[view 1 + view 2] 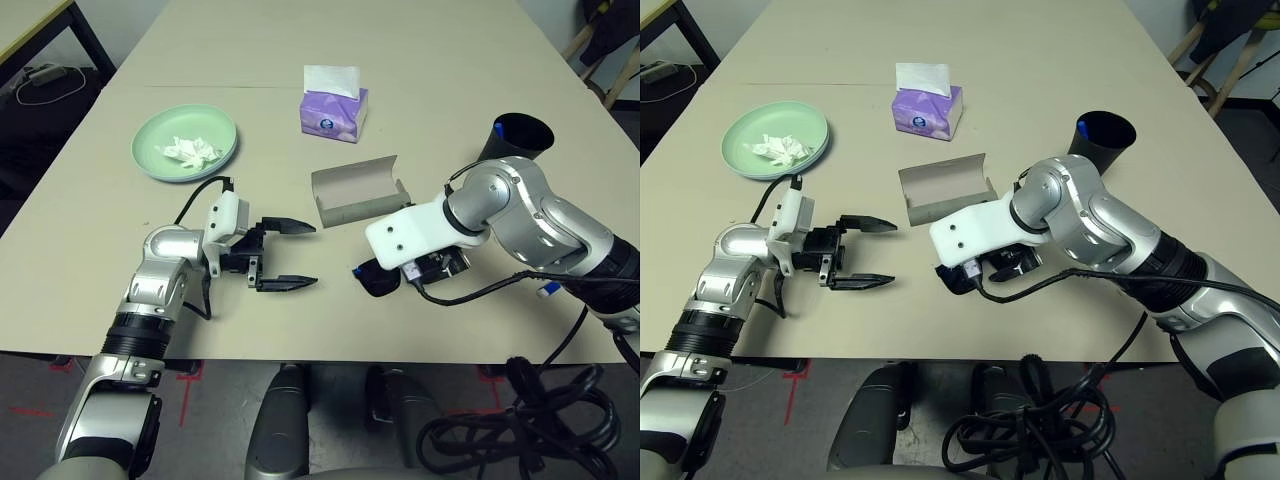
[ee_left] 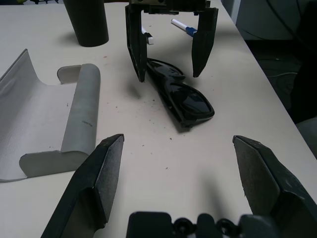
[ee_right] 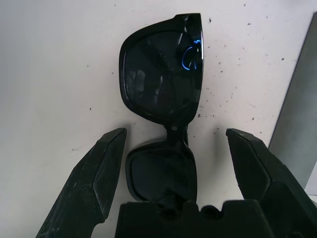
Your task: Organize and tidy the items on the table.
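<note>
Black sunglasses lie folded on the pale beige table, near its front edge. My right gripper is open, one finger on each side of the sunglasses, low over the bridge. My left gripper is open and holds nothing, a short way to the left of the sunglasses. The grey glasses case lies open just behind them. A crumpled white tissue sits in the mint green plate, which has a pale blue rim under it. The black cup stands at the right. The blue-capped pen lies to the right of my right gripper.
A purple tissue box stands behind the case, mid-table. A smaller table with black legs is off the far left corner. Black cables hang below the front edge on the right.
</note>
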